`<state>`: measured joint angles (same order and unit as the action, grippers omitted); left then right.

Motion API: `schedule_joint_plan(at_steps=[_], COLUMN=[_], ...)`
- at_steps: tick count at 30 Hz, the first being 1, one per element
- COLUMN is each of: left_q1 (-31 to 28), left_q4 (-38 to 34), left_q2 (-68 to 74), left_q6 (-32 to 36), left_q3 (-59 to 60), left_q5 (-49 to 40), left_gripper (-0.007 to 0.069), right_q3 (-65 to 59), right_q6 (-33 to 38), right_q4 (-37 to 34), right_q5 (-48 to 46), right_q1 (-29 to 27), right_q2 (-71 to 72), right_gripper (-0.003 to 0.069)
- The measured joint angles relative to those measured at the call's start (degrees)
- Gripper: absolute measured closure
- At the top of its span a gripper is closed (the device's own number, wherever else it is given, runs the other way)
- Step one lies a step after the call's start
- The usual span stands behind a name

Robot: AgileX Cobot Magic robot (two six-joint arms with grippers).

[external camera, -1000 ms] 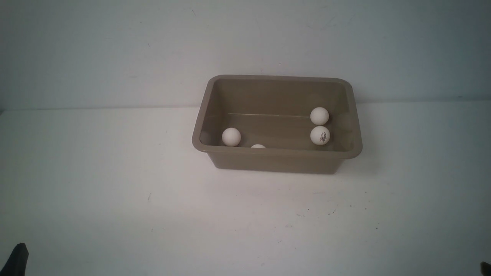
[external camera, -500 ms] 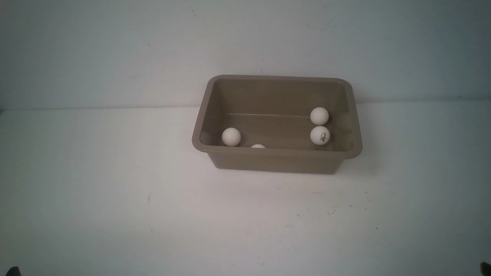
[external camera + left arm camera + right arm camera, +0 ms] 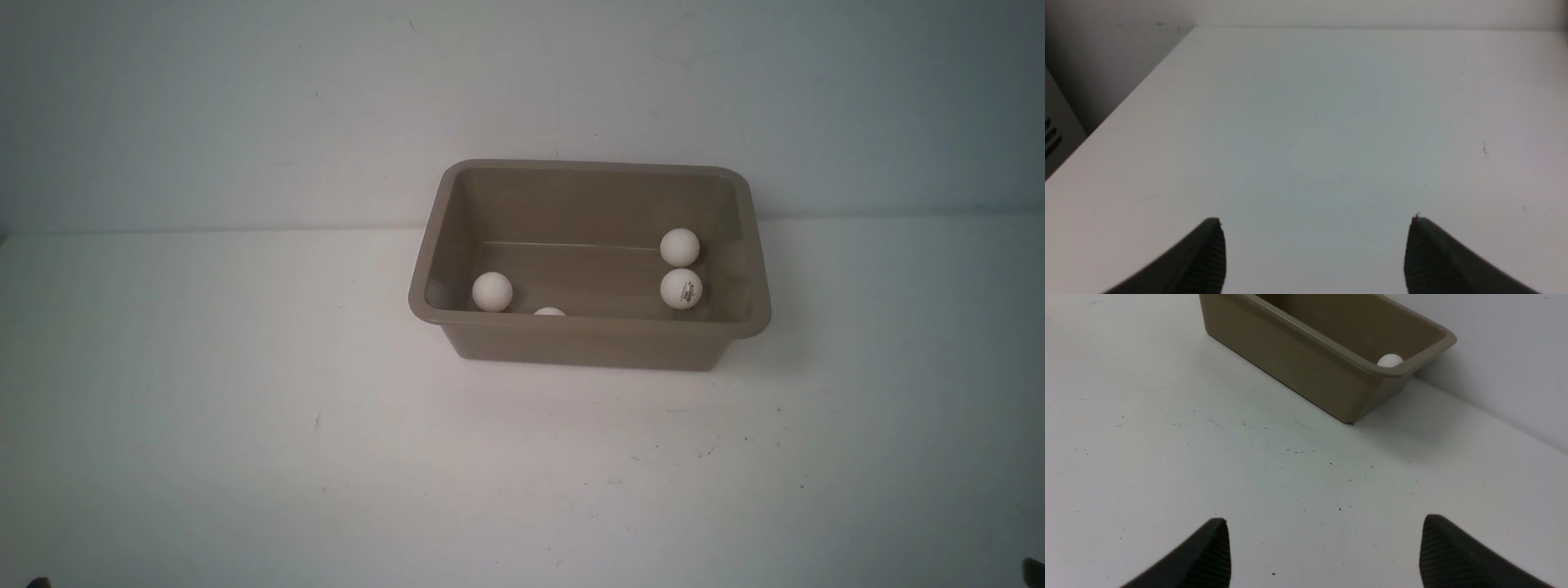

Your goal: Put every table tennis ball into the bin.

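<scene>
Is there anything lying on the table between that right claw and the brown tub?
Nothing: the right wrist view shows only bare, speckled table between the open right gripper and the bin.

4 table tennis balls (image 3: 680,247) (image 3: 681,288) (image 3: 492,291) (image 3: 549,311), 1 bin (image 3: 588,343), 2 grippers (image 3: 1314,253) (image 3: 1323,551) w/ 2 fingers ea

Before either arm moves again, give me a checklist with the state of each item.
1. All four table tennis balls in the bin: ok. Far ball, logo ball, left ball, and one half hidden behind the near rim.
2. Balls left on the table: ok, none in view.
3. Left claw empty: ok, open over bare table.
4. Right claw empty: ok, open, short of the bin.
5. Bin upright: ok.
6. Table beyond the camera views: cannot tell.
</scene>
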<state>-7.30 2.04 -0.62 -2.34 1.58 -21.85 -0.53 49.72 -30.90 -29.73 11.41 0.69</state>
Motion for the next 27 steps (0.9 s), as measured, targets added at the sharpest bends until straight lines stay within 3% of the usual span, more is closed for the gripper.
schedule_joint_plan(at_steps=[9, 27], left_q1=[3.8, 3.9], left_q4=[-4.4, -4.6], left_q2=[0.0, 0.0], left_q6=[6.9, 5.2], left_q3=[-0.1, -0.1], left_q5=[-0.1, -0.1], left_gripper=[0.0094, 0.0094], right_q3=[0.0, 0.0], right_q6=[0.0, 0.0], right_q4=[-0.1, -0.1], right_q5=[0.0, 0.0], right_q1=[0.0, 0.0], right_q2=[0.0, 0.0], right_gripper=[0.0095, 0.0095])
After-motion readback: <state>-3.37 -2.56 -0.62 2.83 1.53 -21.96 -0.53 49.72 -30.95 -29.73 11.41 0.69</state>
